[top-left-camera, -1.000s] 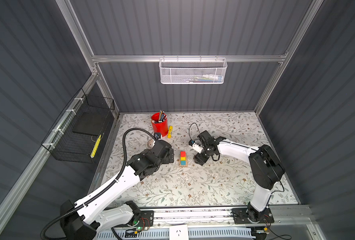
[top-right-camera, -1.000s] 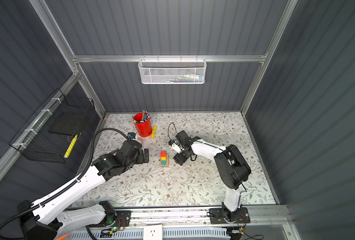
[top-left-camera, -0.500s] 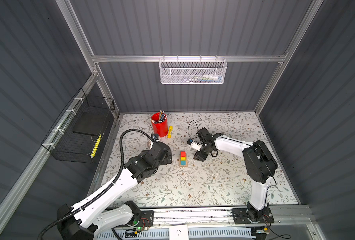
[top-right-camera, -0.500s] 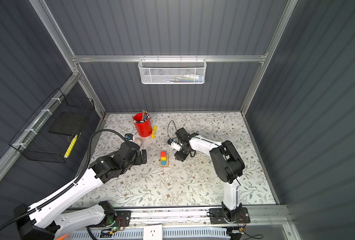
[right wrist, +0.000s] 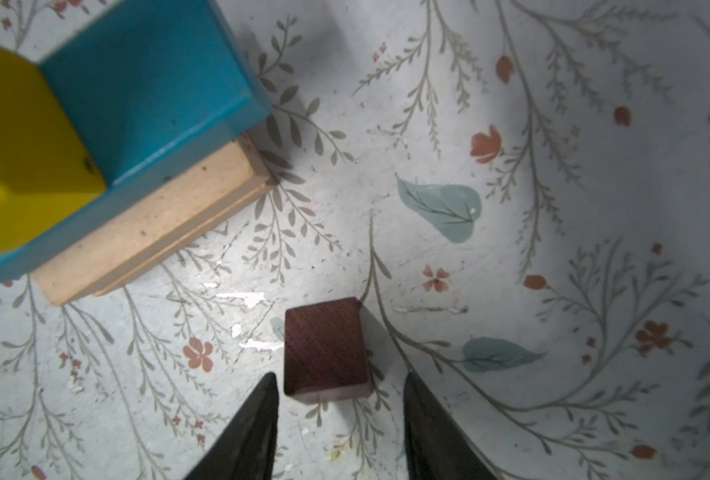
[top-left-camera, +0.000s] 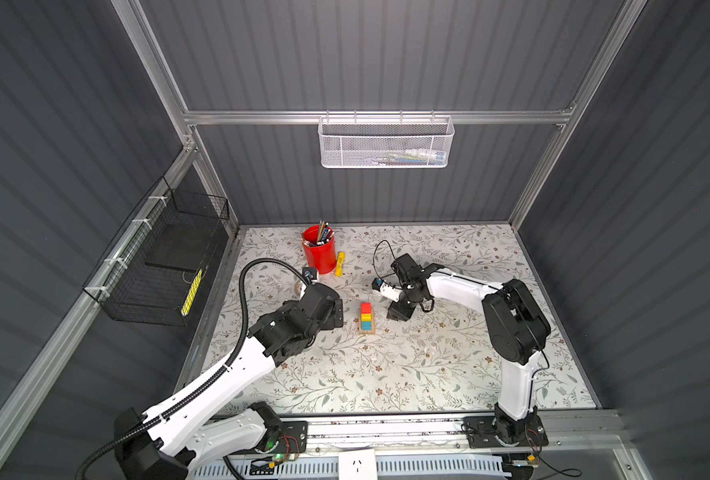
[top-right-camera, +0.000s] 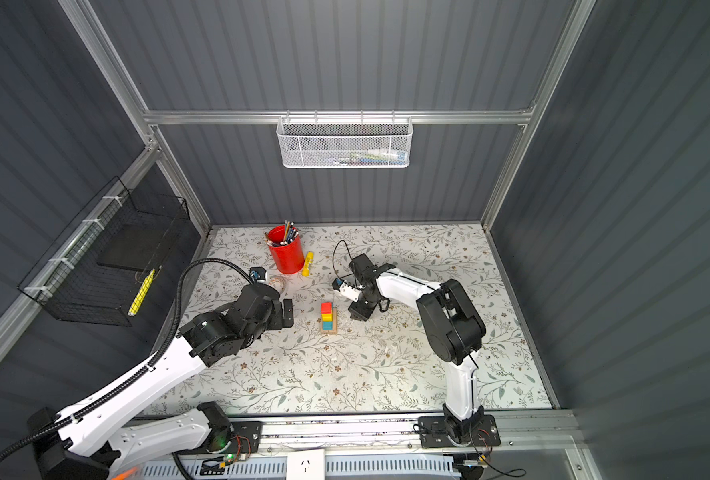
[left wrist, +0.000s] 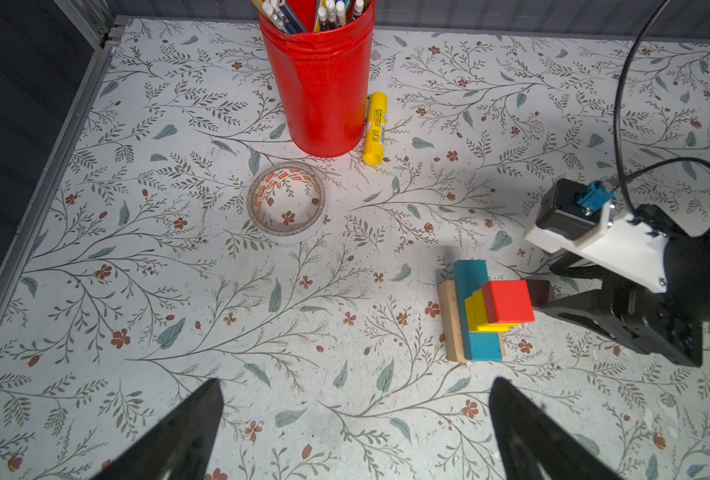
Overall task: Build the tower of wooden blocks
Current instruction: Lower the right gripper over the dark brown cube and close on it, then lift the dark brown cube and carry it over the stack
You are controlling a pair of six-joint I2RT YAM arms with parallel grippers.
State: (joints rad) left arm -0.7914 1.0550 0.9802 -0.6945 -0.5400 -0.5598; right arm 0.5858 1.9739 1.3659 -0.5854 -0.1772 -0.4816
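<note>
right hand: flanks brown block | tape roll: orange print unreadable

Looking steeply down from high up front in both top views, sharing the whole floral-patterned white tabletop. Eyeing the stepped stack of tan, blue, yellow, red wooden blocks obliquely from the left wrist, much closer from the right.

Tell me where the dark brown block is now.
In the right wrist view the dark brown block lies on the table between the right gripper's open fingers, beside the block tower on its right-arm side.
</note>
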